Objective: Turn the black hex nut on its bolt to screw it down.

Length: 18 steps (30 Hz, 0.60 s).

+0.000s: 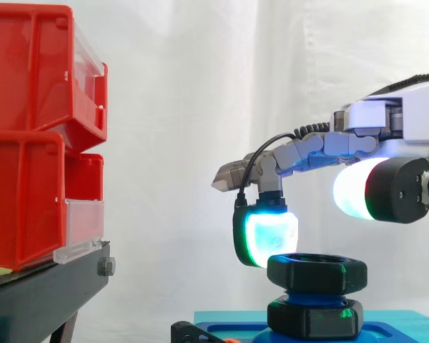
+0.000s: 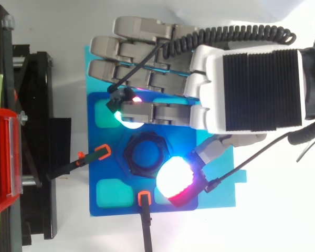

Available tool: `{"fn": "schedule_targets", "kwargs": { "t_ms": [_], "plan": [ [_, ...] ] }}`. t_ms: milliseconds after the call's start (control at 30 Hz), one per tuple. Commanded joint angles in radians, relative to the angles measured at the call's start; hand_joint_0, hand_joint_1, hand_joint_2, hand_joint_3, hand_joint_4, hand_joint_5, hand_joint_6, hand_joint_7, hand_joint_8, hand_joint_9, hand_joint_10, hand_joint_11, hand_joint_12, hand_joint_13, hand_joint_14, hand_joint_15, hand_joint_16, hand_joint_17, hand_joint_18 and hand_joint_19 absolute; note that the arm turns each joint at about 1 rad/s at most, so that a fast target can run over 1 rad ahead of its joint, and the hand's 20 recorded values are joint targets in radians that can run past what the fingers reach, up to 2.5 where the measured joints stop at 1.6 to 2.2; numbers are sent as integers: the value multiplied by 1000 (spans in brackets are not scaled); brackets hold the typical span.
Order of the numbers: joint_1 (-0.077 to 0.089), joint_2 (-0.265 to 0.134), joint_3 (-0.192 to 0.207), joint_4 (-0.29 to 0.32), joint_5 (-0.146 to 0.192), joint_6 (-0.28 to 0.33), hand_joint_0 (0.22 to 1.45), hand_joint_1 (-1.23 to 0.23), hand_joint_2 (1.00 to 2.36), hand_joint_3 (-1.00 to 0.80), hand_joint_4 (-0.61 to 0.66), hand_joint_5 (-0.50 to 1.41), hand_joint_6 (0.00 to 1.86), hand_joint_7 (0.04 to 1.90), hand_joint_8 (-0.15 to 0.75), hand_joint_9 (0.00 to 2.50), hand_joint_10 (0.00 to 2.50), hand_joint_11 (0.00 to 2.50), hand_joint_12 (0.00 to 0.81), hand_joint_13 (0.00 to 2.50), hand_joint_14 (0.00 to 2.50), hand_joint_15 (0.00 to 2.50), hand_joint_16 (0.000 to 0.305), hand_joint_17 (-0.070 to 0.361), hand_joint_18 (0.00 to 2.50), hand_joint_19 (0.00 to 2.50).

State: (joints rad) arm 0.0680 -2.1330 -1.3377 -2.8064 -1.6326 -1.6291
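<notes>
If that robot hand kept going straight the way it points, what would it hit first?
Probably the red bins on the black stand; the hand points level toward them. Depth is unclear, so it might pass beside them.

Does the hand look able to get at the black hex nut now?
Probably yes: the hand hangs over the black hex nut, one pad beside its rim, the thumb above the opposite side, nothing between.

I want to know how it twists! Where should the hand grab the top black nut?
By two opposite flat sides of the black hex nut, coming down from above. It lies level on its upright bolt, with another black nut close underneath, so only the top and sides are free.
</notes>
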Motion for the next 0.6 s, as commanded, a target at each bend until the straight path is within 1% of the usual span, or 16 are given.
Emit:
{"fn": "schedule_targets", "kwargs": {
  "t_ms": [0, 67, 100, 167, 200, 233, 267, 300, 367, 433, 567],
  "plan": [
    [-2, -1, 0, 24, -9, 0, 396, -103, 1000, -500, 221, -163, 503, 1102, 247, 240, 0, 0, 350, 161, 0, 0, 61, 137, 0, 0],
    [-2, -1, 0, 45, -9, -3, 396, -105, 1000, -500, 214, -167, 503, 1075, 246, 241, 0, 0, 350, 161, 0, 0, 61, 137, 0, 0],
    [-2, -12, 0, 64, -9, -8, 396, -108, 1000, -500, 214, -169, 503, 1059, 246, 240, 0, 0, 349, 161, 0, 0, 61, 137, 0, 0],
    [-2, -19, 2, 71, -9, -9, 396, -110, 1000, -500, 211, -170, 503, 1053, 245, 240, 0, 0, 349, 162, 0, 0, 61, 137, 0, 0],
    [-1, -36, 15, 88, -12, -11, 396, -111, 1000, -500, 212, -171, 503, 1046, 245, 240, 0, 0, 350, 161, 0, 0, 61, 137, 0, 0],
    [3, -44, 22, 88, -12, -11, 396, -113, 1000, -500, 210, -173, 503, 1039, 244, 239, 0, 0, 349, 161, 0, 0, 61, 136, 0, 0],
    [7, -47, 40, 87, -9, -12, 397, -112, 1000, -500, 211, -173, 503, 1040, 244, 239, 0, 0, 349, 161, 0, 0, 61, 136, 0, 0],
    [13, -47, 61, 70, -4, -17, 397, -113, 1000, -500, 213, -173, 503, 1033, 244, 240, 0, 0, 349, 161, 0, 0, 61, 136, 0, 0],
    [26, -47, 78, 25, 8, -25, 398, -111, 1000, -500, 214, -173, 503, 1033, 244, 240, 0, 0, 349, 161, 0, 0, 60, 136, 0, 0],
    [30, -47, 84, 7, 10, -25, 398, -111, 1000, -500, 215, -172, 503, 1043, 244, 240, 0, 0, 349, 161, 0, 0, 60, 136, 0, 0],
    [38, -47, 84, 5, 10, -25, 400, -110, 1000, -500, 216, -169, 503, 1046, 243, 241, 0, 0, 348, 160, 0, 0, 60, 136, 0, 0]
  ]
}}
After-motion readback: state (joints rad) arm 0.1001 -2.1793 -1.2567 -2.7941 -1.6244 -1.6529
